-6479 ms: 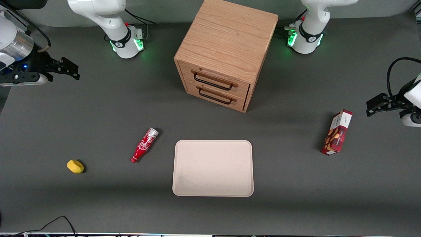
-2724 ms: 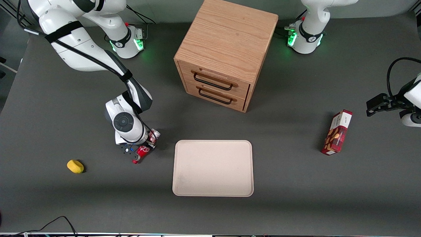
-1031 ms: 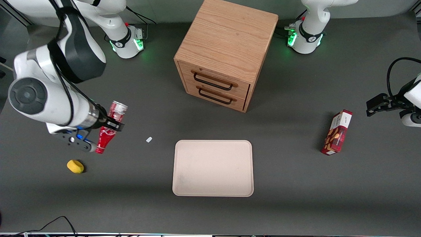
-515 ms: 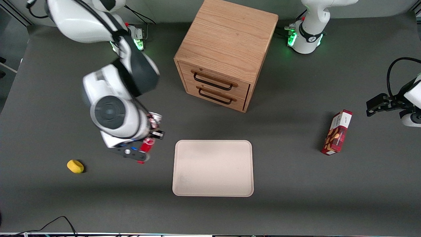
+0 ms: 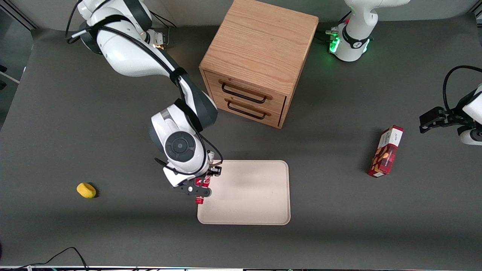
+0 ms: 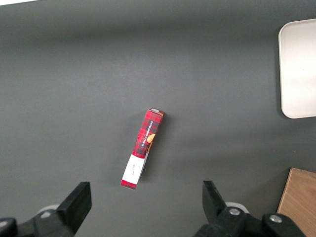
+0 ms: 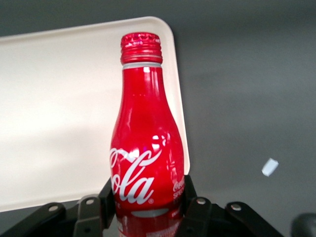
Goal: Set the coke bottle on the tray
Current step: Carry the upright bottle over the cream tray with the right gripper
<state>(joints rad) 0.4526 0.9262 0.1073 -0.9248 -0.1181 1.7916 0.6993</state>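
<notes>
My right gripper [image 5: 205, 180] is shut on the coke bottle [image 5: 200, 192], a slim red bottle with white script. It holds the bottle above the edge of the beige tray [image 5: 252, 195] at the working arm's end. In the front view only the bottle's red neck and cap show below the wrist. In the right wrist view the gripper [image 7: 146, 205] clamps the bottle [image 7: 144, 143] by its lower body between black fingers [image 7: 197, 205]. The cap points over the tray's corner [image 7: 59, 108]. The tray holds nothing.
A wooden two-drawer cabinet [image 5: 260, 56] stands farther from the front camera than the tray. A yellow object [image 5: 86, 190] lies toward the working arm's end. A red snack box [image 5: 385, 151] lies toward the parked arm's end, also in the left wrist view [image 6: 142, 149]. A small white scrap [image 7: 269, 167] lies on the table.
My gripper picked the bottle up off the table, swung out toward the working arm's end, then carried it sideways to the tray's edge. A white scrap stayed where the bottle lay.
</notes>
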